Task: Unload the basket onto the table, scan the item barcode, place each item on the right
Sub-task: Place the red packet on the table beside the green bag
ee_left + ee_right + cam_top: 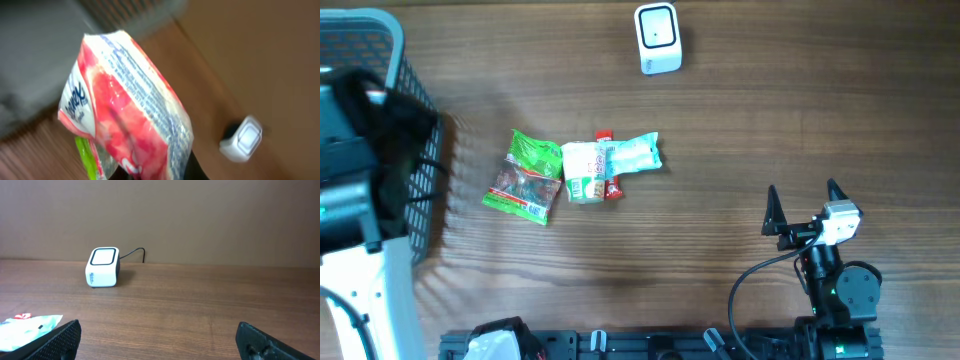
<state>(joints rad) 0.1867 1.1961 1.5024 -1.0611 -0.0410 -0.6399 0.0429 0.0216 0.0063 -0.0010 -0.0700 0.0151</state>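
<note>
Packet (131, 102): held aloft near the surface's left edge, by the basket (424, 170).
Left gripper (152, 173): pinching the packet's lower end.
Right gripper (803, 198): spread, idle.
Handling: light, floppy, slick film; you should grip the seam.

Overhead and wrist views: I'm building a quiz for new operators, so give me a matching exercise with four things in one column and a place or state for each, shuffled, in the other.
Things:
1. scanner
2. green packet
3. red pack
4. right end effector

Places or states:
A. open, holding nothing
B. fills the left wrist view
C. leftmost of the loose packets
D. white, standing apart at the far side

Pairs: 1-D, 2-C, 3-B, 4-A
</note>
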